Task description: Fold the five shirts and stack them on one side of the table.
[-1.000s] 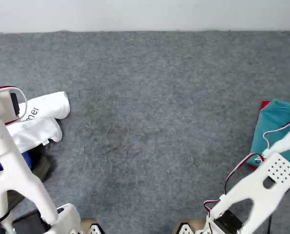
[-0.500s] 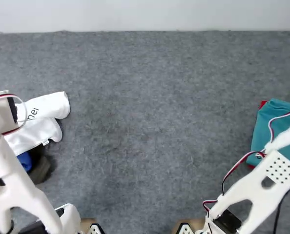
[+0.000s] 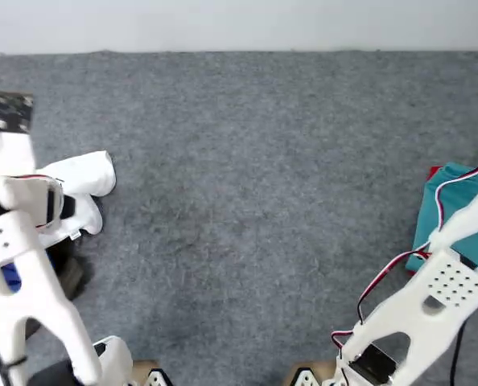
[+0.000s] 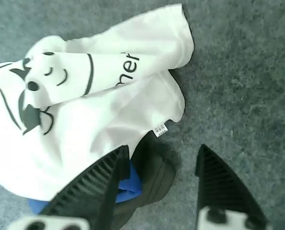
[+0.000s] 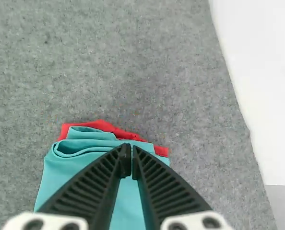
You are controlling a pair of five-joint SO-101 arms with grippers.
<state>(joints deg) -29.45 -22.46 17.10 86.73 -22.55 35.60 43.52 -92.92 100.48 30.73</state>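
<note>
A crumpled white shirt (image 4: 85, 96) with a black cartoon print lies on a black shirt (image 4: 152, 172) and a blue one (image 4: 128, 184), at the table's left side (image 3: 82, 177). My left gripper (image 4: 164, 155) hangs open above this pile's edge, nothing between its fingers. At the right edge a folded teal shirt (image 5: 85, 191) rests on a folded red shirt (image 5: 104, 128), seen from above as the teal shirt (image 3: 448, 201). My right gripper (image 5: 128, 158) is shut and empty, hovering over the teal shirt.
Grey carpet-like cloth (image 3: 263, 201) covers the table. A white wall strip (image 3: 239, 24) runs along the far edge, and a white floor (image 5: 257, 72) lies beyond the table's right edge. The arm bases (image 3: 319, 374) stand at the near edge.
The left arm came down over the white shirt pile. The right arm rose over the teal shirt.
</note>
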